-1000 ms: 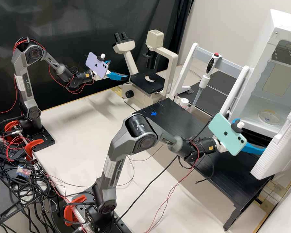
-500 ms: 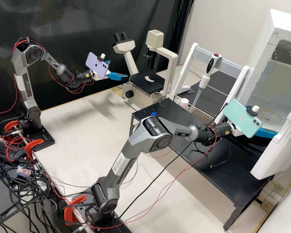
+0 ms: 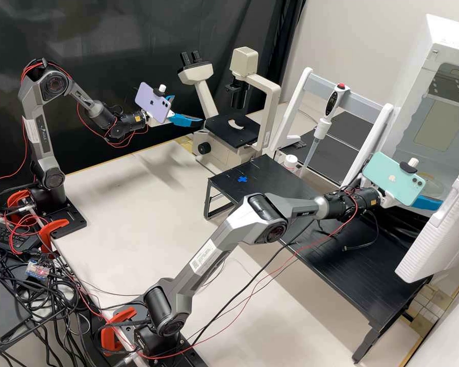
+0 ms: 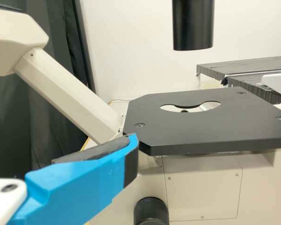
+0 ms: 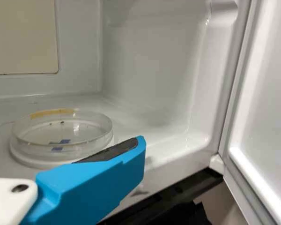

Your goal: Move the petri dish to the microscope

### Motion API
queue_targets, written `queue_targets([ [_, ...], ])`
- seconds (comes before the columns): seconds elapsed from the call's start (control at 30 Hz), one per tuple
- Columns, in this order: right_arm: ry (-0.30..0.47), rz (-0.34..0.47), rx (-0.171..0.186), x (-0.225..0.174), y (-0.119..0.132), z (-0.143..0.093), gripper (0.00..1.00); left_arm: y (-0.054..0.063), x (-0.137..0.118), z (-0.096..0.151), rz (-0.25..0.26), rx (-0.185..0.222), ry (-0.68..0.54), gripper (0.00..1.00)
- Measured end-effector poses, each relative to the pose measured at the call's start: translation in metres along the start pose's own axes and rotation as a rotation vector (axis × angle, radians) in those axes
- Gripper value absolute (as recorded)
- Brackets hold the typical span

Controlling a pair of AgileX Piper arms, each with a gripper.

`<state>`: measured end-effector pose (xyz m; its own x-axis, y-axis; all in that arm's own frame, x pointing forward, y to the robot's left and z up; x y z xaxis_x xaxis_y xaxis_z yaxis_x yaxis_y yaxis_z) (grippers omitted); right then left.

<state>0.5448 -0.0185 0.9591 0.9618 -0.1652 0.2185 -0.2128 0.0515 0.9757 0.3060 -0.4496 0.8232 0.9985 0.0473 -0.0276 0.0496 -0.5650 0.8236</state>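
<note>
Petri dish [image 5: 47, 151]: sitting on the floor of the white cabinet [image 5: 152, 65], inward of its front edge (I'm seeing a yellow strip on the dish's rim).
Right end effector [image 3: 427, 203]: I'm hovering near the dish, released, fingers spread.
Left end effector [image 3: 188, 108]: I'm hanging released near a corner of the black stage [image 4: 201, 129] on the microscope [image 4: 203, 187].

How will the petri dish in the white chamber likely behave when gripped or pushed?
The petri dish looks clear and hard-walled, so it should probably keep its shape under a gentle squeeze. Its smooth, glossy side may slip in a loose grip. Being low, wide and flat-lying, it would more likely slide than tip if nudged.
</note>
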Motion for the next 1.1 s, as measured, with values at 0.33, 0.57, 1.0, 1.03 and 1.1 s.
queue_targets([
  [0.33,0.011,-0.016,0.030,0.013,0.003,0.012,1.00,0.000,0.000,0.000,0.000,0.000,0.000,1.00],
  [0.57,0.047,-0.070,0.069,0.013,0.002,0.012,1.00,0.000,0.000,0.000,0.000,0.000,0.000,1.00],
  [1.0,0.066,-0.107,0.045,0.013,0.002,0.011,0.00,0.000,0.000,0.000,0.000,0.000,0.000,1.00],
  [1.03,0.065,-0.106,0.048,0.013,0.002,0.011,0.00,0.000,0.000,0.000,0.000,0.000,0.000,1.00],
  [1.1,0.062,-0.103,0.050,0.013,0.004,0.013,0.00,0.000,0.000,0.000,0.000,0.000,0.000,1.00],
])
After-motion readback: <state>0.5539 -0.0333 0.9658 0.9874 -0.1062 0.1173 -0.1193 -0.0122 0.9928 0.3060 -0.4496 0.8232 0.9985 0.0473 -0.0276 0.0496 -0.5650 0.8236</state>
